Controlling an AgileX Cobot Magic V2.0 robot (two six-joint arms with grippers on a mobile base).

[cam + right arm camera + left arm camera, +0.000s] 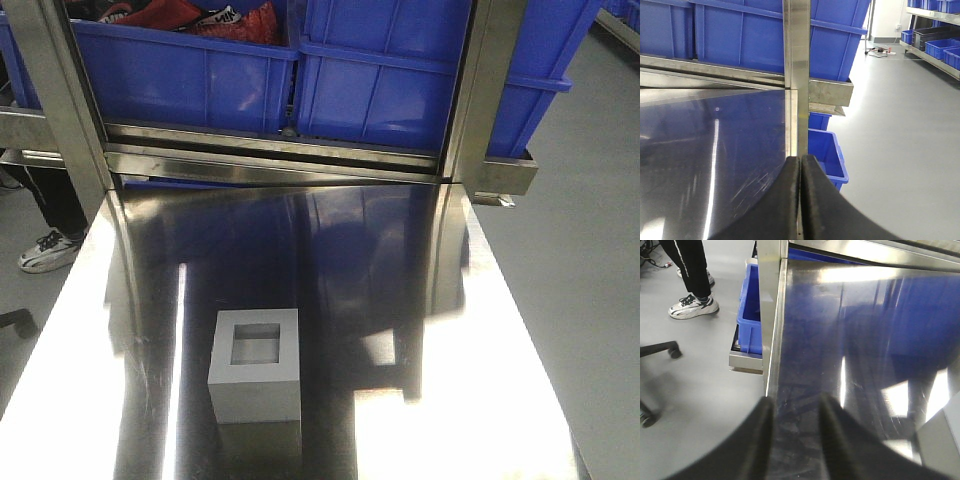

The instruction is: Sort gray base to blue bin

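1. Progress: the task had not visibly begun. The gray base (255, 365) stood on the steel bench (420, 300), in the near half and slightly left of centre, with its square recessed pocket facing up. Nothing touched it.
2. Destination: a blue bin (400, 90) sat on the steel rack (280, 150) at the far end of the bench, well apart from the gray base. A neighbouring blue tote (170, 70) to its left held red and black items. Which of the two was the intended one could not be told.
3. Remaining work, as judged: reaching the gray base, grasping it, carrying it across the bench and dropping it into the bin. All of it was outstanding.
4. Left hand (795, 440): released, its two dark fingers (760, 440) spread with a clear gap between them and nothing held. It hung above the left edge of the bench. A pale gray shape at the lower right of its wrist view was probably the gray base, off to the side and out of the gap.
5. Right hand (800, 200): clenched, fingers pressed together with no gap and nothing between them. It sat over the right edge of the bench, away from the gray base, which did not show in its wrist view.
6. Neither hand appeared in the front view.
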